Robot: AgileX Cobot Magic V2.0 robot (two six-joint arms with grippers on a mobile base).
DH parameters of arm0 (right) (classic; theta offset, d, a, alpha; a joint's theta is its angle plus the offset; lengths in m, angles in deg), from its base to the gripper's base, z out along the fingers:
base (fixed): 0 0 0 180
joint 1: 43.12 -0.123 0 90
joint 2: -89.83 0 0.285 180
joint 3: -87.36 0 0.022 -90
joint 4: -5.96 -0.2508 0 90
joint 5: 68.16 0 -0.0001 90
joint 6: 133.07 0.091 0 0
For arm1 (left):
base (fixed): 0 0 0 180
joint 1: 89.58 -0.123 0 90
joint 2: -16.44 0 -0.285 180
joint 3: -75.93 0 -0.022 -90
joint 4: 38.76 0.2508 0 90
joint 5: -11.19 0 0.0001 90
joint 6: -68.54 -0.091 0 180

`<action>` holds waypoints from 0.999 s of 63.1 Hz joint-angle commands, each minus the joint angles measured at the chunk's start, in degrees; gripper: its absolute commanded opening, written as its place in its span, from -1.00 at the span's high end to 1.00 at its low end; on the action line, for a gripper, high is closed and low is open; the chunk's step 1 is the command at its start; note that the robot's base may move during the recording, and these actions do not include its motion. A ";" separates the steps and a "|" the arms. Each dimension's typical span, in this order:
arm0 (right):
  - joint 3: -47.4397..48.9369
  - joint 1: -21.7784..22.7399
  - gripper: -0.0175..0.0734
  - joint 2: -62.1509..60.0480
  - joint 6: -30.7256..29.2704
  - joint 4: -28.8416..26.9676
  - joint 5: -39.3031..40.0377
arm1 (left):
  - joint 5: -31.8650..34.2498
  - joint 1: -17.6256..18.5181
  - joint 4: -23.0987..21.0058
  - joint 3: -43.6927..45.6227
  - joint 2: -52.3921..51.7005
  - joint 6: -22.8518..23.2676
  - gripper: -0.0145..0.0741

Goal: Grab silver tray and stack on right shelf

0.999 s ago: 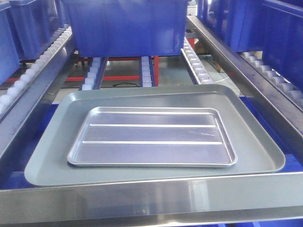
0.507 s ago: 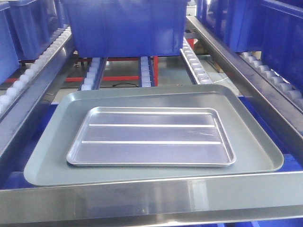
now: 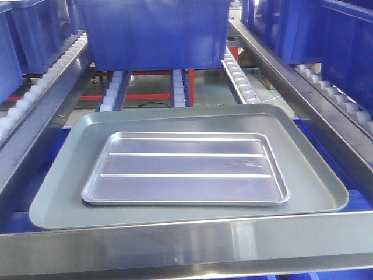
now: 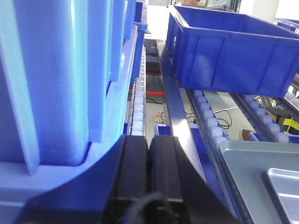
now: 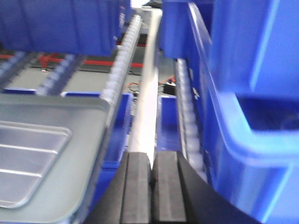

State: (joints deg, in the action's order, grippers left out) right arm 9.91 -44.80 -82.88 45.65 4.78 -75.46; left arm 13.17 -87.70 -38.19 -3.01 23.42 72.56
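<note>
The silver tray [image 3: 186, 169], shiny with two long raised ridges, lies flat inside a larger dull grey tray [image 3: 309, 181] on the roller rack, just behind the rack's broad shiny steel front lip [image 3: 186, 245]. No gripper shows in the front view. My left gripper [image 4: 148, 140] is shut and empty, over the rail left of the trays; the silver tray's corner [image 4: 286, 189] shows at lower right. My right gripper [image 5: 152, 161] is shut and empty, over the rail right of the trays; the silver tray [image 5: 23, 154] shows at lower left.
A blue bin [image 3: 154, 32] stands on the white rollers [image 3: 111, 93] behind the trays. More blue bins stand close on the left [image 4: 46, 70] and on the right [image 5: 252, 93]. Steel side rails [image 3: 280, 76] border the lane. Red lower bars [image 3: 140, 96] show beneath.
The whole scene has drifted a few pixels left in the front view. The trays have not moved relative to each other.
</note>
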 commanded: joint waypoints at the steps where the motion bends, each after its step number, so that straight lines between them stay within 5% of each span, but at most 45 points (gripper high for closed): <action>1: -0.41 1.83 0.49 -1.30 -0.23 -0.86 9.15 | 4.69 0.33 -0.14 -1.07 -0.77 -0.15 0.88; 63: -0.34 3.51 0.49 -1.30 -0.23 -0.86 9.69 | 4.69 0.33 -0.14 -1.07 -0.77 -0.15 0.88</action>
State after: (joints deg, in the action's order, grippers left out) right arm 8.51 -41.65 -82.92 45.65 3.99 -71.18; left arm 13.17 -87.70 -38.19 -3.01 23.42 72.56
